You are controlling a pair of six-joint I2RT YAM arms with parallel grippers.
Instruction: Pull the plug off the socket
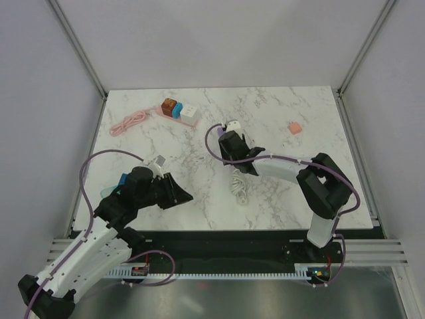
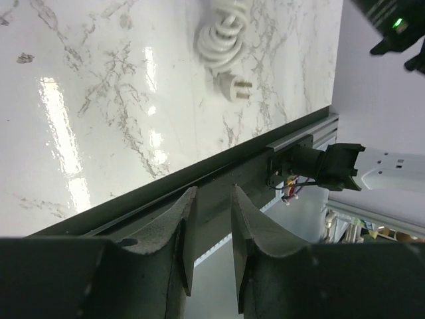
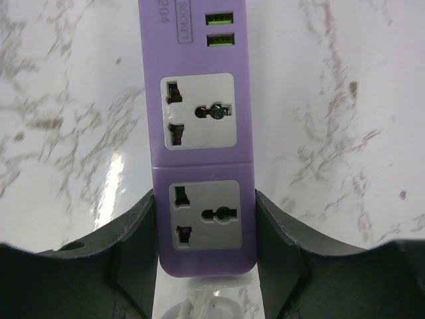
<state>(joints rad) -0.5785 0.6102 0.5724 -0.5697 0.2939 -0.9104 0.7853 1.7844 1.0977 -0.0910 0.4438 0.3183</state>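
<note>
The power strip (image 3: 199,133) is clamped by the right end effector (image 3: 204,199), and both sockets are seen empty. The plug (image 2: 236,88) lies loose on the table (image 2: 99,100), towards its near edge. The left end effector (image 2: 211,219) is held narrow, gripping nothing. The coiled cord (image 2: 222,33) could be snagged and dragged if the strip is shifted. The strip's near end is seen between the fingers.

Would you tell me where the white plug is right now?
In the top view, the white plug lies on the table just right of centre, by its coiled cable.
</note>
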